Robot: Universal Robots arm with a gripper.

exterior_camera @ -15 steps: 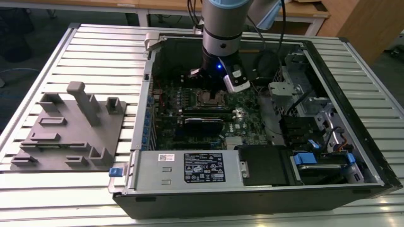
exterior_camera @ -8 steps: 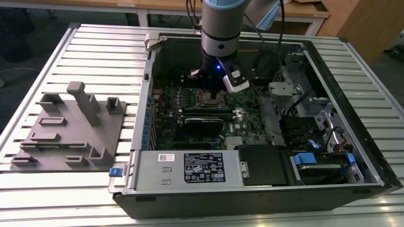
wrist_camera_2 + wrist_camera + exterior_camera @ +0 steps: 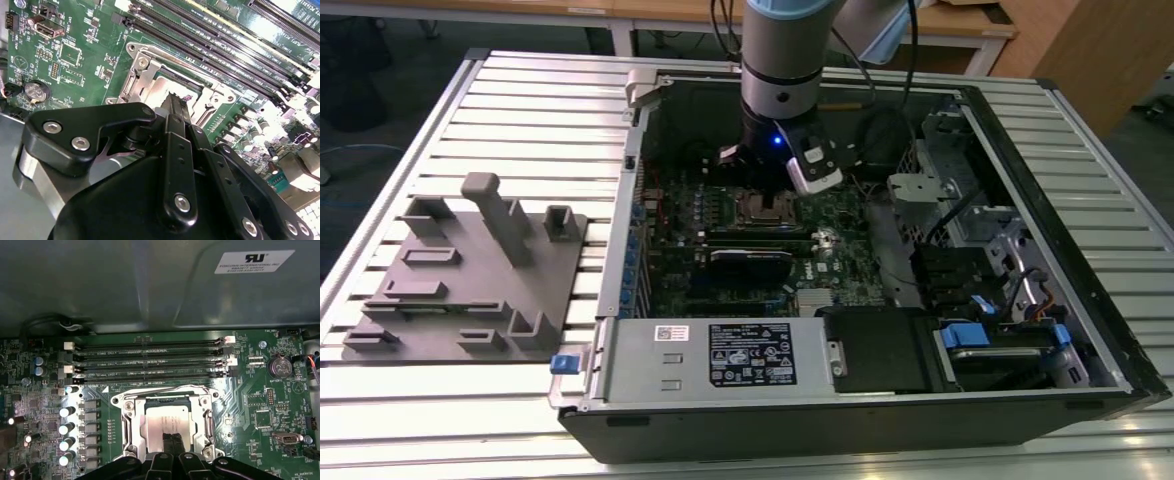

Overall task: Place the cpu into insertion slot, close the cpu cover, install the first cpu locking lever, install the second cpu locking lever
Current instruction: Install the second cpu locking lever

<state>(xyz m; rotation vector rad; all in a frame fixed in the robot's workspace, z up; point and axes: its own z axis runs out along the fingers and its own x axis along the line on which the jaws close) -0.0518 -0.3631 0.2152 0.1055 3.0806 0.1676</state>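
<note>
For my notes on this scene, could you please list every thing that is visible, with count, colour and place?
computer case: one, black, open on the slatted table.
motherboard: one, green, inside the case.
cpu: one, silver-grey, in the insertion slot.
cpu cover: one, silver frame around the chip.
memory slots: several, black, beside the socket.
power supply box: one, grey with dark label, case front.
fixture block: one, grey, the exterior view's left.
hand: one, black, fingertips over the cpu.
</note>
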